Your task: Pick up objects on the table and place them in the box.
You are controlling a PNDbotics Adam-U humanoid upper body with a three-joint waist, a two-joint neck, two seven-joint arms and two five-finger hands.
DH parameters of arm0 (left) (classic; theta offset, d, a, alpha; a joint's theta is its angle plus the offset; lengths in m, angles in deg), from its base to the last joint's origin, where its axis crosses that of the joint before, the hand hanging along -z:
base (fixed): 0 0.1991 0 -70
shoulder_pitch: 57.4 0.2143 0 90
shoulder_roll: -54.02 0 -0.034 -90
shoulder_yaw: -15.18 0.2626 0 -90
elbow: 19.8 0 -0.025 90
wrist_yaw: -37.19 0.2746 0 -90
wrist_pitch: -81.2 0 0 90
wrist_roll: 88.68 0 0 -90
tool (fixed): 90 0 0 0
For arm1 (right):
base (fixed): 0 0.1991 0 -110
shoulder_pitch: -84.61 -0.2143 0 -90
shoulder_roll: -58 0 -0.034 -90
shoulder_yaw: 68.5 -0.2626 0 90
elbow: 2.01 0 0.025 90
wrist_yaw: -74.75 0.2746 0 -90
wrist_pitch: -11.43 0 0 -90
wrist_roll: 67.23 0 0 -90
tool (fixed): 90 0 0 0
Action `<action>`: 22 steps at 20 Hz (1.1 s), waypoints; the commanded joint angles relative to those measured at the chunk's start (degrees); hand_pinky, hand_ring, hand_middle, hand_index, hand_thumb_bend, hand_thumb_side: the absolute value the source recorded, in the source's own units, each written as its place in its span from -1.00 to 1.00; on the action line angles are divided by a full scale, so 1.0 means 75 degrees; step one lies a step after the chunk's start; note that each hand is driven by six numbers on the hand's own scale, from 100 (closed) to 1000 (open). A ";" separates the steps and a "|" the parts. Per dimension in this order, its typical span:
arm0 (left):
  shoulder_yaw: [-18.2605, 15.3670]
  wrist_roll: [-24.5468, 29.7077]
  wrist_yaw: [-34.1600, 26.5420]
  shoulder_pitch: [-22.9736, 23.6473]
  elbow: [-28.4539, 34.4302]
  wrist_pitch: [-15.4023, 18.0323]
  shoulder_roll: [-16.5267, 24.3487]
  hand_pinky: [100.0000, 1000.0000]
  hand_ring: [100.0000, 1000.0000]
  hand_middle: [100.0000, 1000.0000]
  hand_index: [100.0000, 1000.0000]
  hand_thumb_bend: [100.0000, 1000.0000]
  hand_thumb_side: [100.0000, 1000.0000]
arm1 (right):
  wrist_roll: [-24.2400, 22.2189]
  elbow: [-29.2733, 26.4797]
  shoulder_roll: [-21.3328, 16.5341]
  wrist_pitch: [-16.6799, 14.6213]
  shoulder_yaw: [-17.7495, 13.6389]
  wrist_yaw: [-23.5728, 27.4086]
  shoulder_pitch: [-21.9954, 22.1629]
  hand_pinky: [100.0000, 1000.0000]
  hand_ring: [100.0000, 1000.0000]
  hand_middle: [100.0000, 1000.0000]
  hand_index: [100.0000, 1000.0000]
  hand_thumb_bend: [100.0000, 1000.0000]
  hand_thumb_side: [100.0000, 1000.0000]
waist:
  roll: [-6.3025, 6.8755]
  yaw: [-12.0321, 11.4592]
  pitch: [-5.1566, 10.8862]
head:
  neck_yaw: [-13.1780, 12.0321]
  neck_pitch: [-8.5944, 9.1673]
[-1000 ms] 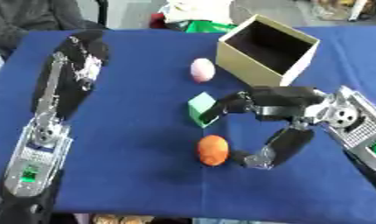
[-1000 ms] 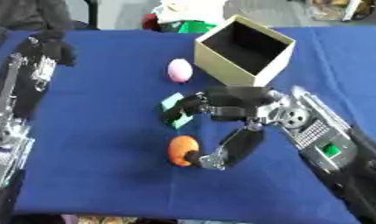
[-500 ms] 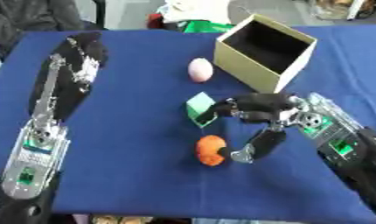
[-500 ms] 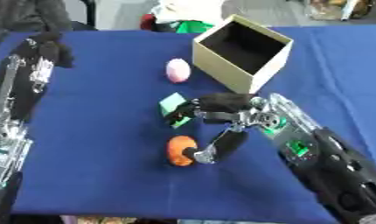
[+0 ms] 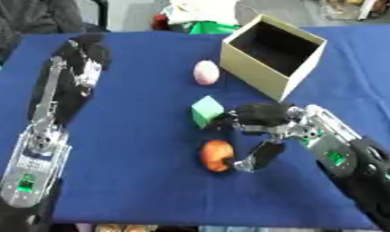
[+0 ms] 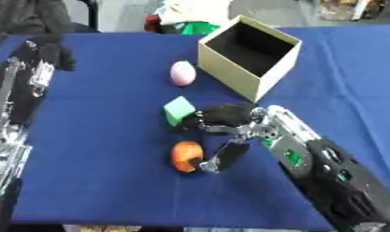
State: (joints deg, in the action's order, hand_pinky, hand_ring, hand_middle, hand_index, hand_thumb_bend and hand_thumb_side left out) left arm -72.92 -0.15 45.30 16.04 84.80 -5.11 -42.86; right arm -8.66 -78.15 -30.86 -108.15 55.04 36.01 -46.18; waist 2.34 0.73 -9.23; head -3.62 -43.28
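Meanwhile the right hand (image 5: 265, 124) reaches across the blue table (image 5: 143, 131), fingers spread and grasping nothing, thumb touching the orange fruit (image 5: 216, 155), fingers beside the green block (image 5: 206, 110). Farther back, a pink ball (image 5: 206, 72) lies next to the open box (image 5: 272, 54). Its left hand (image 5: 85, 50) rests far left, its fingers unclear.

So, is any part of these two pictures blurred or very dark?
Left eye view: the robot hand looks soft and smeared beside the orange fruit. Right eye view: the inside of the box is dark shadow, so its floor is hard to see.
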 commanded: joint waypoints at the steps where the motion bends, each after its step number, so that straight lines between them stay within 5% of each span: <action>1: -0.0013 0.0016 0.0001 -0.0071 0.0088 0.0009 0.0029 0.18 0.16 0.07 0.51 -0.69 0.31 | 0.0119 0.0040 0.0015 -0.0151 -0.0038 -0.0236 -0.0089 0.58 0.65 0.50 0.73 -0.85 -0.26 | -0.0006 0.0004 0.0118 | 0.0014 -0.0012; 6: -0.0015 0.0015 0.0003 -0.0072 0.0085 0.0006 0.0033 0.18 0.16 0.07 0.51 -0.69 0.31 | 0.0506 0.0064 0.0031 -0.0216 -0.0059 -0.0277 -0.0057 0.55 0.60 0.25 0.00 -1.00 -0.49 | 0.0003 0.0009 0.0117 | 0.0020 -0.0015; 10: -0.0017 0.0014 0.0002 -0.0074 0.0094 0.0009 0.0037 0.18 0.16 0.07 0.51 -0.69 0.31 | 0.1013 -0.0083 -0.0070 -0.0085 -0.0137 -0.0095 -0.0077 0.53 0.56 0.15 -0.32 -1.00 -0.56 | 0.0004 0.0013 0.0128 | 0.0012 -0.0016; 22: -0.0034 -0.0015 0.0007 -0.0059 0.0153 0.0011 0.0092 0.18 0.16 0.07 0.51 -0.70 0.30 | 0.1460 -0.1150 -0.1289 0.1350 -0.0981 0.1326 -0.0687 0.52 0.54 0.11 -0.36 -1.00 -0.66 | -0.0044 -0.0045 0.0223 | -0.0005 -0.0005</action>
State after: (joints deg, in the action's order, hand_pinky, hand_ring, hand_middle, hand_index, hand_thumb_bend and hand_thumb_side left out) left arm -72.92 -0.17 45.30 16.04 84.86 -5.09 -42.86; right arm 1.85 -85.36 -38.64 -99.16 49.34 44.91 -49.96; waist 2.07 0.39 -8.48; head -3.64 -43.30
